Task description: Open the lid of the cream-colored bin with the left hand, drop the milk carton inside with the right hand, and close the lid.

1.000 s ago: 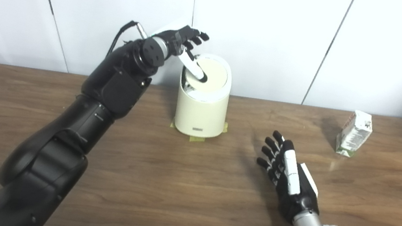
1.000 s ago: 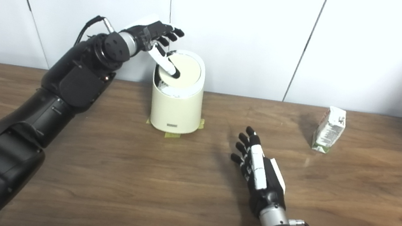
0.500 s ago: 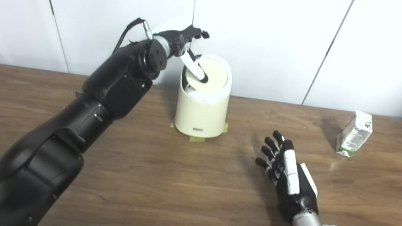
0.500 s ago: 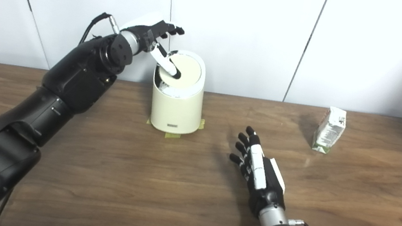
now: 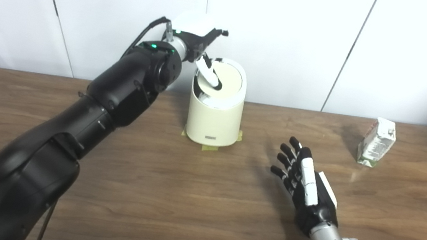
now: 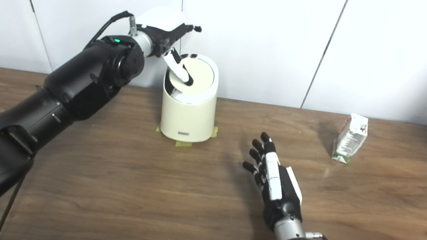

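1. Your left hand (image 5: 195, 41) is raised just behind the cream-colored cylindrical plastic bin (image 5: 215, 114), thumb pressing down on the near-left part of its round tilting lid (image 5: 226, 79). The other fingers are spread above and close on nothing. The lid looks tipped only a little, with a dark gap showing at its left edge.
2. Your right hand (image 5: 305, 184) hovers over the brown wooden table (image 5: 143, 194) in front and to the right of the bin, fingers apart and empty.
3. The white-and-green milk carton (image 5: 377, 142) stands upright well to the right of the bin, near the table's back edge and untouched.
4. Risk: the thumb tip bears on a smooth sloped lid, so pushing off-centre could let it slide off and the lid swing back shut.
5. Risk: pressing sideways could tip the bin, though the yellowish tape tabs (image 5: 209, 147) at its base probably hold it.
6. Room: the table between the bin and the carton lies bare, so your right hand has an open path. The wall is close behind the bin, leaving your left hand little space to retreat.
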